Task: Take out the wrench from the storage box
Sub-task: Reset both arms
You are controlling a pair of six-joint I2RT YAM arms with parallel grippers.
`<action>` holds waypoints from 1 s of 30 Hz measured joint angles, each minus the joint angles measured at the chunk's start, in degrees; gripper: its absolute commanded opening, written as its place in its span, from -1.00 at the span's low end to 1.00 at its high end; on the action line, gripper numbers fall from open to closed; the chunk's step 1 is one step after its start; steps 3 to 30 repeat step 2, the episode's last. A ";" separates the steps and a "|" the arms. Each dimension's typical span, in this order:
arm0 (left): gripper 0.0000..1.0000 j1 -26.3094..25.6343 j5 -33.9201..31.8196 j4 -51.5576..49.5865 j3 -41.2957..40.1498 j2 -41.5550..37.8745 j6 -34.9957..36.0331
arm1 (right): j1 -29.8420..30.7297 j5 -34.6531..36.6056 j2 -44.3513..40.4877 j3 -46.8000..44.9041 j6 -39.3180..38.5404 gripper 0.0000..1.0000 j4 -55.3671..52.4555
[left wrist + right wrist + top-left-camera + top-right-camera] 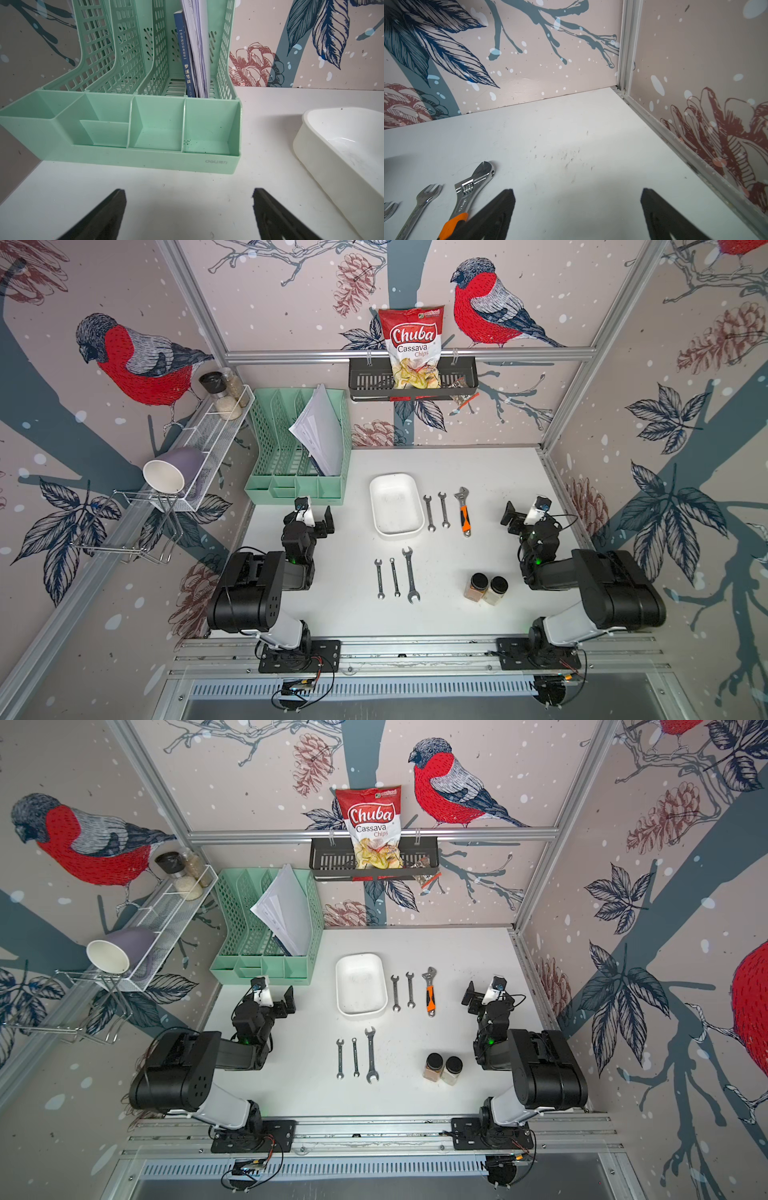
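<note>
The storage box [395,506] [360,986], a shallow white tub, sits mid-table with nothing inside in both top views; its wall [324,166] shows in the left wrist view. Two small wrenches [436,512] and an orange-handled adjustable wrench [464,512] [467,193] lie on the table right of the box. Three more wrenches [395,577] lie in front of it. My left gripper [314,514] [189,193] is open and empty, left of the box. My right gripper [524,512] [578,193] is open and empty, right of the adjustable wrench.
A mint-green file organizer [299,448] [145,128] with papers stands just beyond the left gripper. Two spice jars [486,589] stand front right. A black wall basket [411,383] holds a chips bag. A white wire shelf [208,439] with a mug hangs on the left wall.
</note>
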 measured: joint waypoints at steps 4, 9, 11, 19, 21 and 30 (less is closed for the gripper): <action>0.97 0.00 -0.04 0.17 -0.17 -0.37 -0.02 | -0.55 -0.50 -0.57 -0.42 0.02 1.00 -0.02; 0.97 0.00 -0.04 0.17 -0.17 -0.37 -0.02 | -0.55 -0.50 -0.57 -0.42 0.02 1.00 -0.02; 0.97 0.00 -0.04 0.17 -0.17 -0.37 -0.02 | -0.55 -0.50 -0.57 -0.42 0.02 1.00 -0.02; 0.97 0.00 -0.04 0.17 -0.17 -0.37 -0.02 | -0.55 -0.50 -0.57 -0.42 0.02 1.00 -0.02; 0.97 0.00 -0.04 0.17 -0.17 -0.37 -0.02 | -0.55 -0.50 -0.57 -0.42 0.02 1.00 -0.02; 0.97 0.00 -0.04 0.17 -0.17 -0.37 -0.02 | -0.55 -0.50 -0.57 -0.42 0.02 1.00 -0.02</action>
